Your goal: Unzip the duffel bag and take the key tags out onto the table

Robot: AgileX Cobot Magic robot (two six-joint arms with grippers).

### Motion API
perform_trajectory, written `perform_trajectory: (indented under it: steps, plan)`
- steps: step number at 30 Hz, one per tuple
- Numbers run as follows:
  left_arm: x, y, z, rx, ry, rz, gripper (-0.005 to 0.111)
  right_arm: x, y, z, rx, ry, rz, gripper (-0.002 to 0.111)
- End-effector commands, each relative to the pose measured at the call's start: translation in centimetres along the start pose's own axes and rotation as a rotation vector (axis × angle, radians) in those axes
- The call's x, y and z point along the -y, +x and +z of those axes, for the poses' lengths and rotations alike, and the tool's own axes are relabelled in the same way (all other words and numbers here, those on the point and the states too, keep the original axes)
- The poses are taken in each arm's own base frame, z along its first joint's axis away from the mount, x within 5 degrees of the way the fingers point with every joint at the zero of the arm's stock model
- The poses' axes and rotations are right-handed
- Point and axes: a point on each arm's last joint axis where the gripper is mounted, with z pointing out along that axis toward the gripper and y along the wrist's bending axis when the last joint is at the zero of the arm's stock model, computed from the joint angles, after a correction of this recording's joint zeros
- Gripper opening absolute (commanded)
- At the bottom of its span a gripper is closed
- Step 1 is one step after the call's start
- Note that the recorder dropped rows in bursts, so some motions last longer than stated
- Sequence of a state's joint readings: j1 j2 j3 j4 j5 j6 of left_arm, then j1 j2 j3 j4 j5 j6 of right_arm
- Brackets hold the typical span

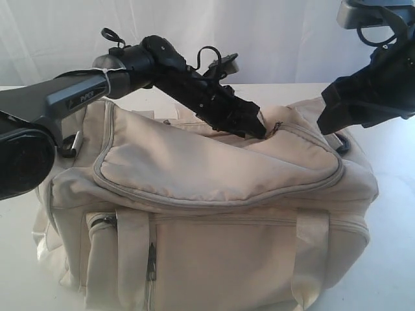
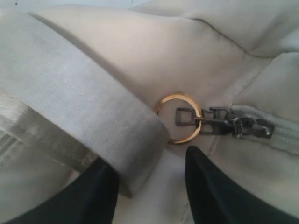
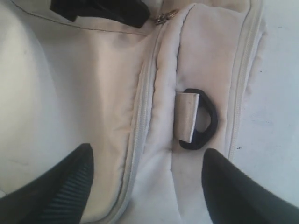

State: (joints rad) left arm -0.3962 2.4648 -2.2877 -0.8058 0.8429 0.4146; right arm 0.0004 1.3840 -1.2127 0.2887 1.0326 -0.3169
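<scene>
The cream duffel bag point(image 1: 207, 220) fills the middle of the white table point(image 1: 389, 259), its top zipper closed. My left gripper point(image 1: 256, 126) reaches down onto the bag's top near the zipper end. In the left wrist view it point(image 2: 149, 163) is open, a webbing strap point(image 2: 70, 102) lying by one finger, and a gold ring point(image 2: 178, 117) on the dark zipper pull point(image 2: 219, 122) sits just ahead of the tips. My right gripper point(image 3: 147, 161) hangs open above the bag's right end, over the zipper line point(image 3: 140, 116). The key tags are hidden.
A black D-ring point(image 3: 201, 120) on a cream tab sits on the bag's right end. A side pocket with its own zipper point(image 1: 150, 262) faces the front. Bare white table point(image 3: 275, 116) shows beyond the bag's end. A white curtain hangs behind.
</scene>
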Motion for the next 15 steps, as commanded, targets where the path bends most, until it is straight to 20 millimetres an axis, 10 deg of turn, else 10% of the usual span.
perform_trajectory:
  steps: [1,7,15]
  plan:
    - [0.5,-0.2,0.4,0.017,0.007,-0.001,0.039,0.0,-0.2,-0.5,0.025,0.011,-0.004,0.062]
    - [1.3,-0.9,-0.5,0.014,0.017,0.044,0.000,0.1,-0.4,-0.5,0.039,0.021,-0.008,0.062]
    - [3.7,-2.9,-3.3,0.042,0.029,0.148,0.000,-0.2,-1.9,-0.6,0.210,0.010,-0.260,0.062]
